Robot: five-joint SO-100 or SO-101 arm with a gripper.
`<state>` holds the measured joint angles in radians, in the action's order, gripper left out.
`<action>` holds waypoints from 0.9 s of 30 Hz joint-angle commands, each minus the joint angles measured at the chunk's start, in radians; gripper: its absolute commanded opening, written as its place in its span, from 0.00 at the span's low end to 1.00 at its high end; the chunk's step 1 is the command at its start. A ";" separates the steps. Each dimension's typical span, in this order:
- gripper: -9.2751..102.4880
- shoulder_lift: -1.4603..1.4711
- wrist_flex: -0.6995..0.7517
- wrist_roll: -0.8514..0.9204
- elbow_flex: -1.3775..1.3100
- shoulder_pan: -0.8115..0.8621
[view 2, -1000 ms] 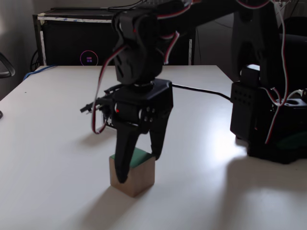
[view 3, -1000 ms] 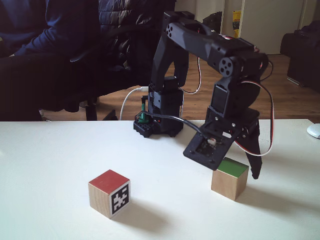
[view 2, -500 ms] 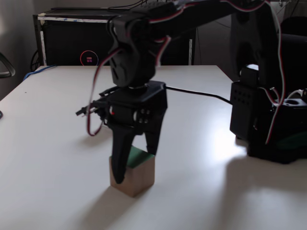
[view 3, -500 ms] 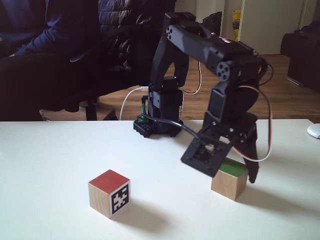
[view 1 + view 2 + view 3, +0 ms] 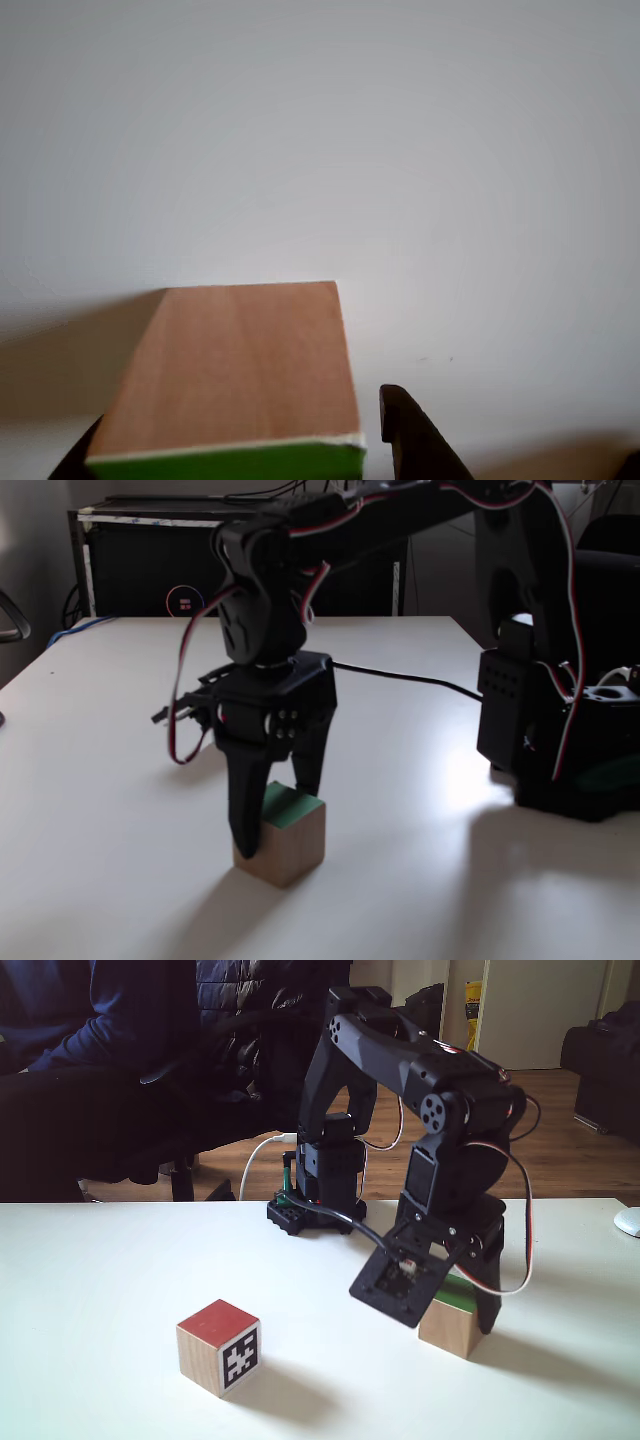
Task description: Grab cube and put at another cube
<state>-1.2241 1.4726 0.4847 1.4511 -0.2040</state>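
White table (image 5: 100, 1290); gripper (image 5: 278, 820) straddles the cube (image 5: 290, 842) (green face up).

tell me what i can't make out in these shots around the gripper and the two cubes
- Green-faced cube: its top and left side are hidden by the gripper in a fixed view.
- Finger contact with the cube: unclear; one finger hides the near side.
- Marker cube: far faces turned away.
- Other view: fingers cut off by the bottom edge.
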 commanded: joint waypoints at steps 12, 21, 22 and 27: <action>0.21 -0.008 -0.049 -0.044 -0.038 -0.026; 0.20 -0.238 -0.028 -0.123 -0.011 0.026; 0.20 -0.272 -0.017 -0.132 -0.014 0.044; 0.20 -0.403 0.028 -0.129 -0.018 0.175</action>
<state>-1.5248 1.4803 0.3513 1.4511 -0.0966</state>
